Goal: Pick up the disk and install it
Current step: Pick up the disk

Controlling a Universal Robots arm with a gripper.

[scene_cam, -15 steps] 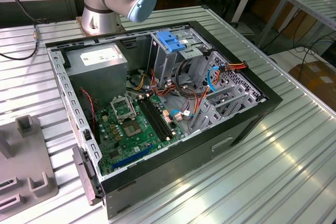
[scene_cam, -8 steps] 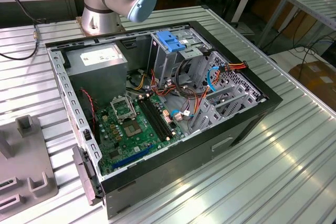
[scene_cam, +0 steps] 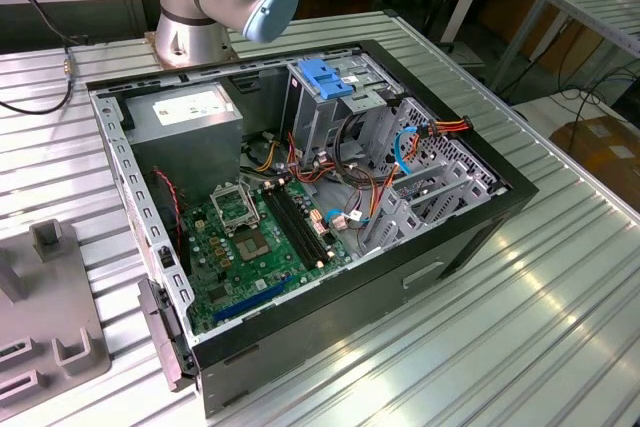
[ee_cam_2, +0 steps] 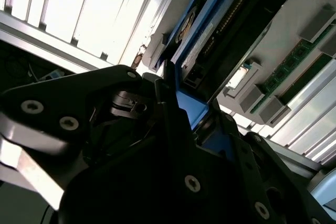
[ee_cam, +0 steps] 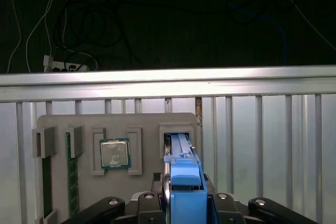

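While disk (ee_cam: 184, 171) stands edgewise in tray (ee_cam: 147, 121) slot, gripper (ee_cam: 185, 195) clamped on it; chip (ee_cam: 114, 154) alongside. Exterior view: case (scene_cam: 330, 327) at tray's 2 o'clock, board (scene_cam: 250, 237) inside.

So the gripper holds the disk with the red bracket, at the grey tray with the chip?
No: the bracket on the disk is blue, per the first wrist view. The gripper does hold it, at the grey tray with the chip.
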